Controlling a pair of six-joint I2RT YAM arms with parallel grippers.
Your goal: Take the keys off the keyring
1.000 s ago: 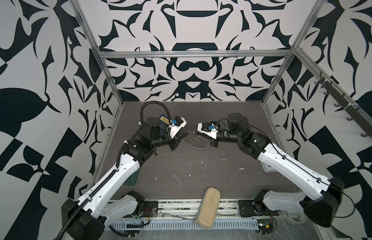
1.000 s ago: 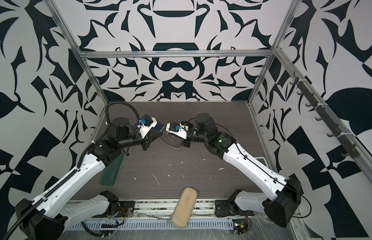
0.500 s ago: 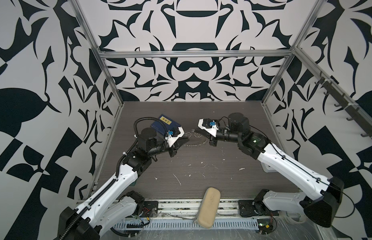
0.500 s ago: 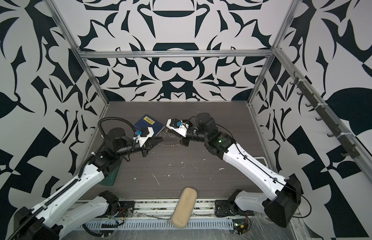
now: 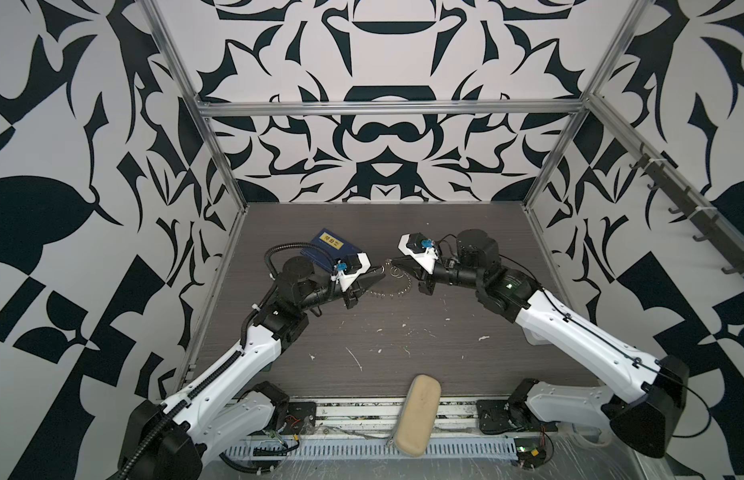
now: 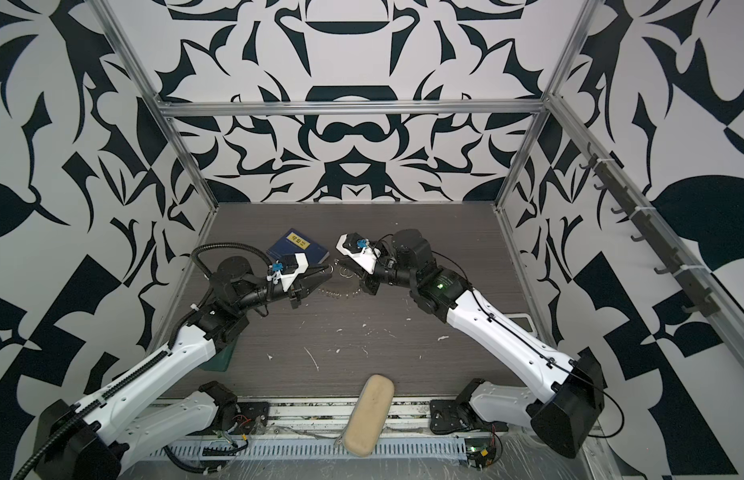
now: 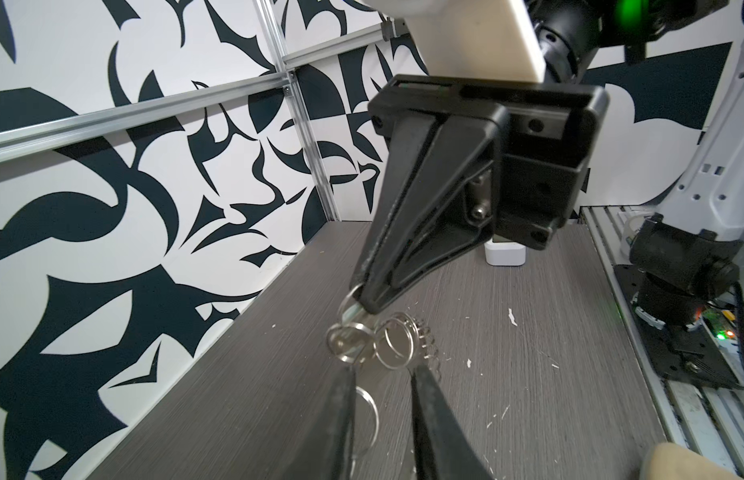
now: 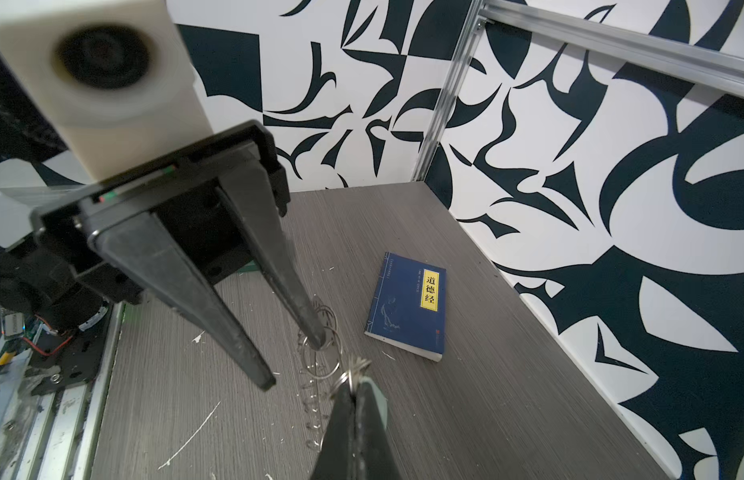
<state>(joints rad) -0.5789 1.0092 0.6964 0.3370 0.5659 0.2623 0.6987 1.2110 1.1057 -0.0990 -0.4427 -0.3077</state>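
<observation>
We're in the thick of the separating step, mid-table, just in front of the blue book point(image 8: 409, 305). The right gripper point(image 7: 368, 301) has its jaws pressed tight together, pinching the keys point(image 7: 347, 338) by the pale mint tag point(image 8: 380, 401), with a wire ring poking out just past its tips. The keyring point(image 5: 386, 293) sits right between the two arms. Its string of small split rings hangs in the air, well above the table point(image 5: 445, 361). Over on the other side, the left gripper point(image 8: 292, 362) is spread, with nothing pinched between its fingers point(image 8: 308, 320). In the right wrist view one fingertip sits right at a wire loop, and I can't tell whether it is threaded through it or only in front of it. From the left wrist view the silver key looks to be joined to the big ring through a small loop, so by my reading nothing has come free yet. What's next? I'd say the left gripper needs to close on the keyring itself, close to the loop that carries the key, and hold it firm as an anchor. The right one can then work the key's loop round and off. That calls for a fine pinch on thin wire. Catch the wrong loop, or grab two at once, and the whole bundle will simply follow the pull.
</observation>
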